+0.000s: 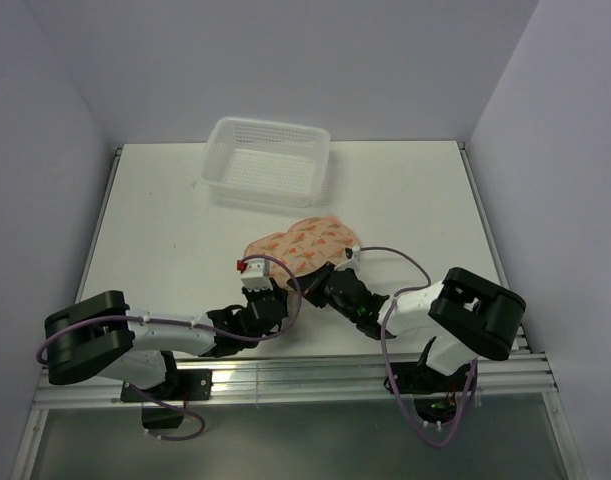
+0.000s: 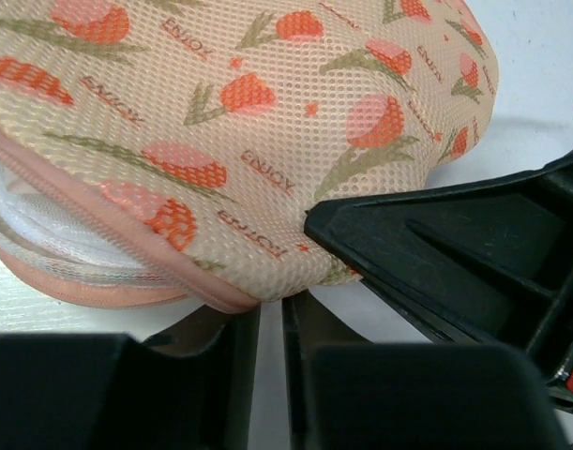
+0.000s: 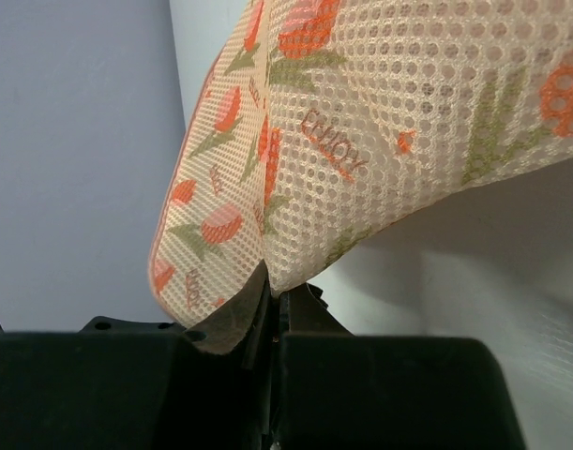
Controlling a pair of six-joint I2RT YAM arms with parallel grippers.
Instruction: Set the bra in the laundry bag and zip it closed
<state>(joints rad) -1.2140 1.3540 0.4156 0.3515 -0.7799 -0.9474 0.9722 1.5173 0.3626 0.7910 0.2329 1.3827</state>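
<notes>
The laundry bag (image 1: 303, 243) is a peach mesh pouch with orange tulip print, lying mid-table. In the left wrist view the laundry bag (image 2: 267, 112) fills the top, and its pink zipper edge (image 2: 108, 225) gapes at the left over a white layer. The bra is hidden. My left gripper (image 1: 268, 293) is at the bag's near edge. The left gripper (image 2: 272, 314) has its jaws a narrow slit apart with bare table showing between them, and the bag's seam rests on the fingertips. My right gripper (image 1: 325, 278) is shut on the bag's mesh; the right gripper (image 3: 275, 291) lifts that fabric (image 3: 380, 122).
A white plastic mesh basket (image 1: 268, 160) stands at the back of the white table (image 1: 165, 220). Grey walls close in on both sides. The right arm's black finger (image 2: 445, 244) crosses close to my left gripper.
</notes>
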